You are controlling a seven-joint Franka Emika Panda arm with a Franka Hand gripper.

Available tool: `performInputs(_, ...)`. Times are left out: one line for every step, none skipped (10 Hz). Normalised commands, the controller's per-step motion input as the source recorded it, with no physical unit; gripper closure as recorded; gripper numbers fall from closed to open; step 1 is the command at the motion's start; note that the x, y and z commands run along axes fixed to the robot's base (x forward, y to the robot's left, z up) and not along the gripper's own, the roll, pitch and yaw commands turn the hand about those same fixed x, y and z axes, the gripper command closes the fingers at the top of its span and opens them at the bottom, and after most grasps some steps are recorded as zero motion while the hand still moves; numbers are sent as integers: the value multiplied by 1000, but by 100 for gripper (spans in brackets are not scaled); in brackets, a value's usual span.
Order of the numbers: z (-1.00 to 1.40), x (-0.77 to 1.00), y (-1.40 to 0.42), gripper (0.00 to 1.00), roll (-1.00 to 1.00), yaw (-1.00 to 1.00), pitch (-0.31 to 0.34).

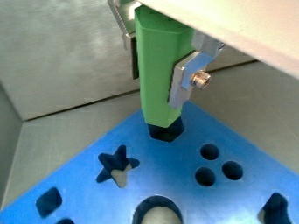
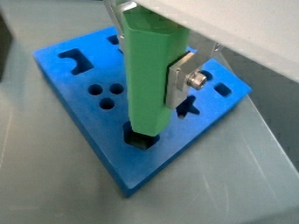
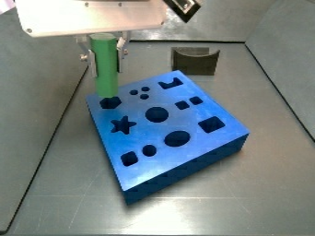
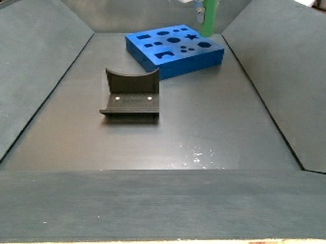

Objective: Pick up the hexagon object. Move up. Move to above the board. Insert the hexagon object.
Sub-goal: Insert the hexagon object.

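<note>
1. Over a corner of the board (image 3: 167,124), the tool (image 1: 163,66) hangs with its silver fingers (image 1: 187,77) clamped on the hexagon object (image 1: 158,74), which stands upright between them.
2. And look at the lower tip of that green peg: in both wrist views it sits right at the mouth of a dark hole at the board's corner (image 2: 140,138), the hole showing as a dark gap just below the peg's foot.
3. How deep the tip has gone, I cannot tell from these angles.
4. In a side view the green peg (image 3: 106,60) comes straight down from under the white wrist housing (image 3: 92,14) onto the board's edge hole (image 3: 109,100).
5. Across the blue top we see the star cut-out (image 3: 121,125), round holes, squares and three small dots, all open.
6. The board lies flat on the grey surface (image 3: 264,184).
7. The dark arch-shaped block (image 4: 129,93) rests well apart from the board in a side view, alone on the surface.
8. From that far view the peg's green shaft (image 4: 208,19) and a silver finger show above the board (image 4: 173,50).
</note>
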Motion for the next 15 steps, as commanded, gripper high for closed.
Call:
performInputs(-363,0,0,100,0,3,-94)
performInputs(-1000,-249,-183,100,169,43,-20)
performInputs(-1000,-257,-203,100,120,97,0)
performInputs(-1000,-246,-151,100,103,163,-9)
performInputs(-1000,-3,-123,100,71,131,-34)
performInputs(-1000,720,0,100,111,-463,0)
performInputs(-969,617,97,100,114,-666,109)
performInputs(-269,309,129,100,0,-383,89)
performInputs(-183,-106,0,100,0,0,-51)
performInputs(-491,109,-109,100,0,-854,-223)
performInputs(-109,0,0,100,0,-626,-69)
performInputs(-31,0,0,100,0,0,0)
performInputs(-377,0,86,100,-217,366,-126)
performInputs(-320,-143,174,100,-517,774,-197)
performInputs(0,-157,266,100,-509,469,-229)
